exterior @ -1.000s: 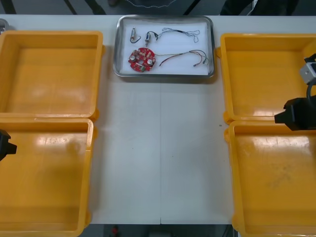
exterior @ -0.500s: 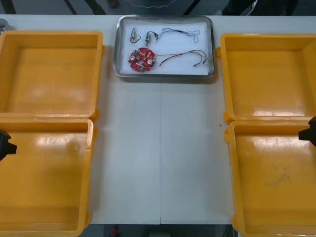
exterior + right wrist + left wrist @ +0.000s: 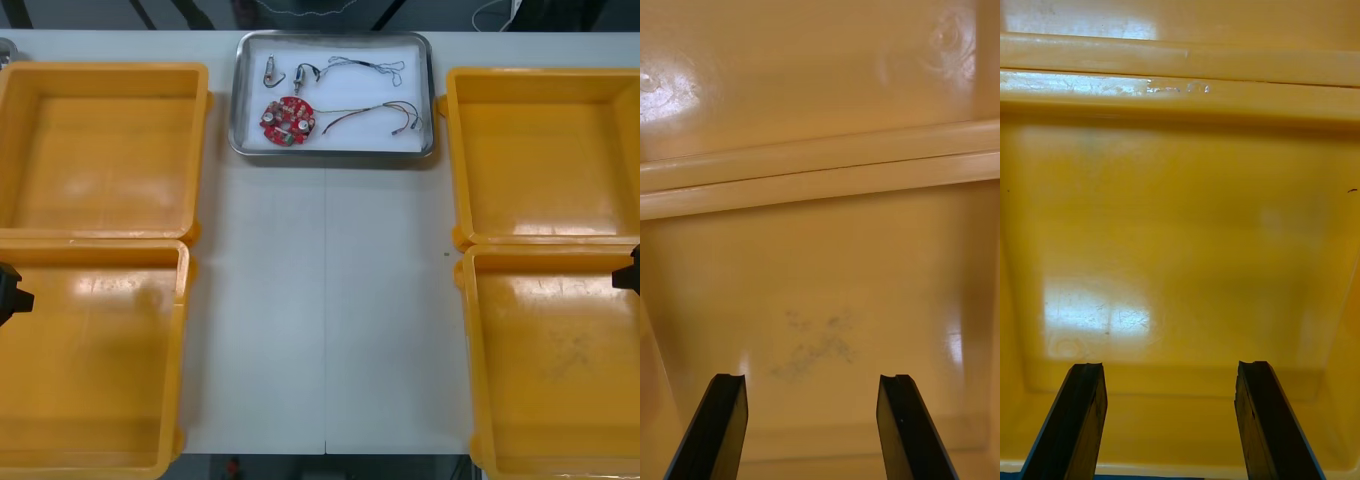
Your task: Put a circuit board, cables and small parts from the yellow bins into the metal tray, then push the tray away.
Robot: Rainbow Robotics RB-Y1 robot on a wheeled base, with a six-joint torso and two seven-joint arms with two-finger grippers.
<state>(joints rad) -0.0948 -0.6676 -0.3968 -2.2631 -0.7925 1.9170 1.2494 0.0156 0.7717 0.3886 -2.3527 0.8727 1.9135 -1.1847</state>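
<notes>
In the left wrist view, the left gripper (image 3: 1171, 427) is seen with its fingers (image 3: 1075, 420) spread wide, held above the floor of the near left bin (image 3: 1180, 225). That bin's far rim is seen beyond the fingertips.

In the right wrist view, the right gripper (image 3: 816, 427) is likewise spread wide, over the floor of the near right bin (image 3: 820, 285). A faint dark scuff (image 3: 816, 345) is marked on the floor just ahead of the fingers (image 3: 902, 427).

In the front view, the tray (image 3: 335, 153) is placed at the table's (image 3: 320, 300) far middle, between the far left bin (image 3: 100, 150) and the far right bin (image 3: 545, 150). A board (image 3: 288, 120), a black cable (image 3: 350, 68), a red and yellow cable (image 3: 375, 115) and a small metal part (image 3: 270, 70) are laid on its white inside. Each gripper is seen at its own side edge, over the far end of its near bin.
</notes>
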